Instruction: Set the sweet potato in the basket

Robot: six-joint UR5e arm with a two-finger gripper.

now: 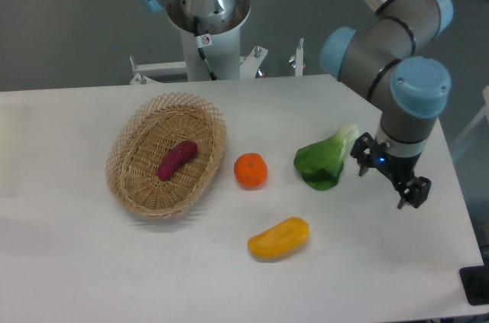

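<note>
Jaws (nothing held) hang near table (428, 262) edge; sweet potato (177, 159) inside basket (130, 195).

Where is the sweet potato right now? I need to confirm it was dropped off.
The sweet potato lies inside the basket on the table's left half, left of the orange.

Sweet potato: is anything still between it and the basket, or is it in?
Nothing stands between them: the sweet potato already lies inside the basket. The gripper is off at the table's right side, holding nothing visible.
</note>
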